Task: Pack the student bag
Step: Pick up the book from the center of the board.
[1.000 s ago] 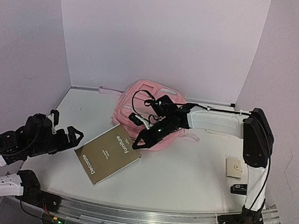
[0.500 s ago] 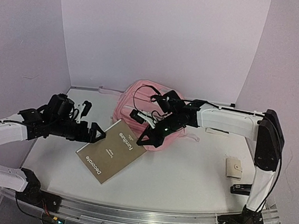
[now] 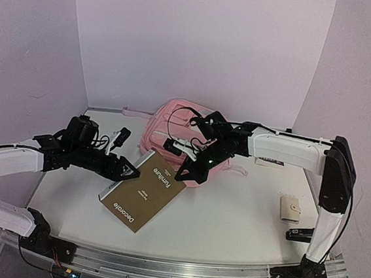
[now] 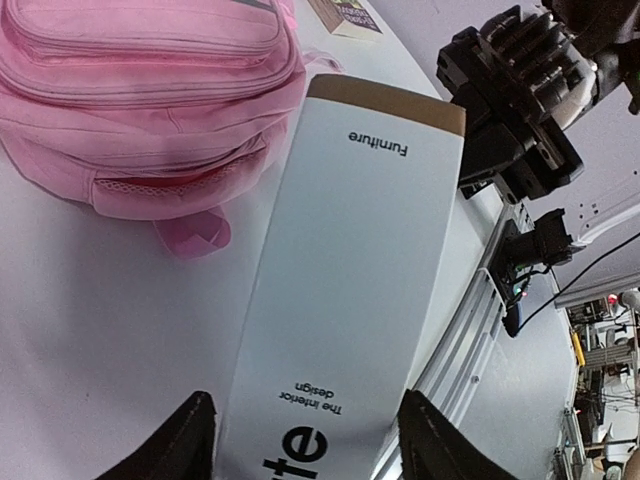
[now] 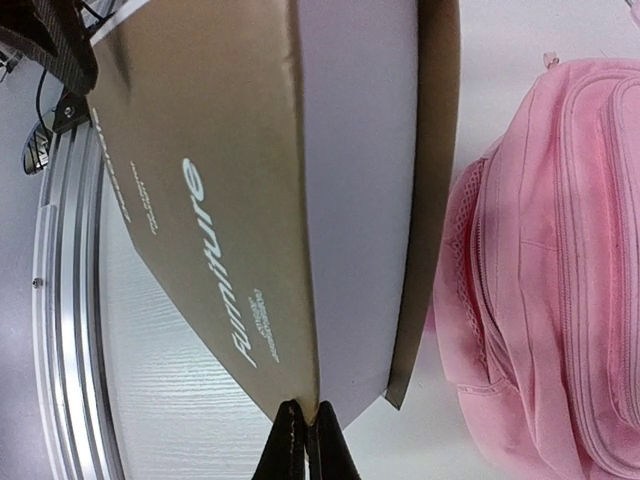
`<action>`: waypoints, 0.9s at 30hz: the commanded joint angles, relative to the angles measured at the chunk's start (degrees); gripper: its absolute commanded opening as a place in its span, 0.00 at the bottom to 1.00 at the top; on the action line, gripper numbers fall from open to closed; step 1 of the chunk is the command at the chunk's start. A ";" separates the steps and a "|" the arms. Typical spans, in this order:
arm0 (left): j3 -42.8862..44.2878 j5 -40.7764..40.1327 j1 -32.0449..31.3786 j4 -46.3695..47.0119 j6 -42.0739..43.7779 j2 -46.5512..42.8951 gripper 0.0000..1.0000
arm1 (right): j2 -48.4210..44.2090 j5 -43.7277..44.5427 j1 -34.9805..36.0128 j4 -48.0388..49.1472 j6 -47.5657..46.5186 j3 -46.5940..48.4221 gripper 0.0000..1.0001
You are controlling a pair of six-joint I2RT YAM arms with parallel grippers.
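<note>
The student bag, pink and soft, lies at the back middle of the table; it also shows in the wrist views. In front of it lies a brown book titled "Furniture". My right gripper is shut on the corner of the book's brown cover, with a white page showing under the lifted cover. My left gripper is open, one finger on each side of the book's near end with small gaps.
A beige wallet and a small black object lie at the right, near the right arm's base. A small book lies right of the bag. A metal rail runs along the table's front edge.
My left arm has swung right from the table's left side to the book's end, and its jaws have narrowed. The book has shifted slightly. My right gripper has kept hold of the cover corner.
</note>
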 commanded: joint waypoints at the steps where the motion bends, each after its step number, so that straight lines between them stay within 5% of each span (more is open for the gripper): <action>1: 0.53 8.12 -0.22 4.09 2.50 0.64 0.57 | -1.61 2.53 -0.23 -0.30 -0.84 -0.30 0.00; 11: 1.05 12.66 -0.31 5.67 1.74 6.12 0.60 | -1.93 1.97 -0.48 -0.54 0.25 -0.15 0.00; 15: 1.94 13.91 -0.33 5.08 2.46 7.19 0.47 | -2.41 0.18 -1.18 -1.28 1.78 0.31 0.03; 17: 2.47 14.67 -0.35 4.42 3.36 6.94 0.42 | -2.73 -1.49 -1.63 -2.54 2.71 0.79 0.14; 21: 3.43 14.17 -0.80 3.45 4.33 6.31 0.28 | -4.05 -6.70 -3.14 -7.42 4.24 2.06 0.64; 23: 4.00 14.10 -1.30 2.95 4.63 6.43 0.24 | -5.23 -9.69 -4.14 -10.06 5.09 2.33 0.81; 25: 4.81 14.18 -2.56 1.93 5.55 6.35 0.23 | -6.16 -12.05 -5.18 -13.46 5.03 3.09 0.95; 27: 6.53 14.12 -4.29 -0.11 7.08 6.64 0.23 | -6.54 -15.02 -6.59 -17.61 4.22 4.82 0.98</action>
